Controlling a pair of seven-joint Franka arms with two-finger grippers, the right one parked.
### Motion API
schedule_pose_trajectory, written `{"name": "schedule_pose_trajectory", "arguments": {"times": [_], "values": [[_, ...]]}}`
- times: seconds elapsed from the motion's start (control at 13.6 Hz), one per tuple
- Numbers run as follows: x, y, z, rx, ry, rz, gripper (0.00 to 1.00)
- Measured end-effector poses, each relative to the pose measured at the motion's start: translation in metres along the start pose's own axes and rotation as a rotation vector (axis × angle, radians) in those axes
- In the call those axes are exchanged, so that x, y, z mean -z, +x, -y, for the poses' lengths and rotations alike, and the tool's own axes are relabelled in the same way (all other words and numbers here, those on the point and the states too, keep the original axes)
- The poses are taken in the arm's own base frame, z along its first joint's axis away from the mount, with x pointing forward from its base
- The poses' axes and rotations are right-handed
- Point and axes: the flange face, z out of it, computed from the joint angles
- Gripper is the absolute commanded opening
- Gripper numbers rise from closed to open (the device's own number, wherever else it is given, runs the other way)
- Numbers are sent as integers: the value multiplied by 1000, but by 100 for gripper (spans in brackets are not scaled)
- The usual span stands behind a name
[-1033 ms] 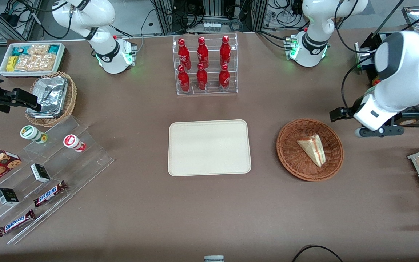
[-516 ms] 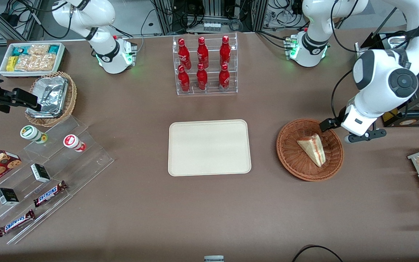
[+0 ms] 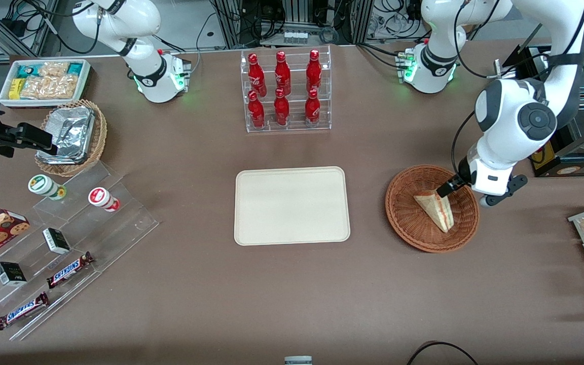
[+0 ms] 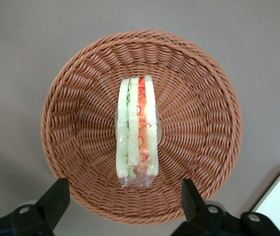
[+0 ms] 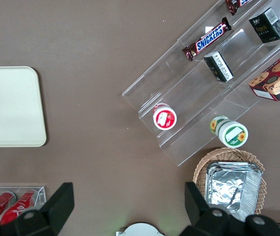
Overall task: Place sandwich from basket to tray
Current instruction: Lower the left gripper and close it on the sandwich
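Gripper (image 4: 122,199): fingers spread wide, above the basket's rim.
Sandwich (image 3: 436,207): lies in the basket (image 3: 407,218), untouched.
Tray (image 3: 292,205): beside the basket.

Cream tray (image 5: 12,105), clear stepped rack (image 5: 199,93) with Snickers bar (image 5: 207,39), foil-filled wicker basket (image 5: 231,184)
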Motion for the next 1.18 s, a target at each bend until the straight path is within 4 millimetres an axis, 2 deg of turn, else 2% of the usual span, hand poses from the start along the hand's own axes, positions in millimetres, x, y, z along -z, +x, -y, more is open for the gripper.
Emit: {"name": "schedule_pose_trajectory", "arguments": {"times": [0.22, 0.44, 1.03, 1.11, 1.18], "values": [[-18, -3, -5, 108, -18, -13, 100], [-37, -8, -1, 157, -33, -24, 100], [-76, -8, 1, 170, -25, -6, 99], [-81, -7, 0, 171, -29, -7, 88], [-87, -7, 0, 172, -30, -6, 59]]}}
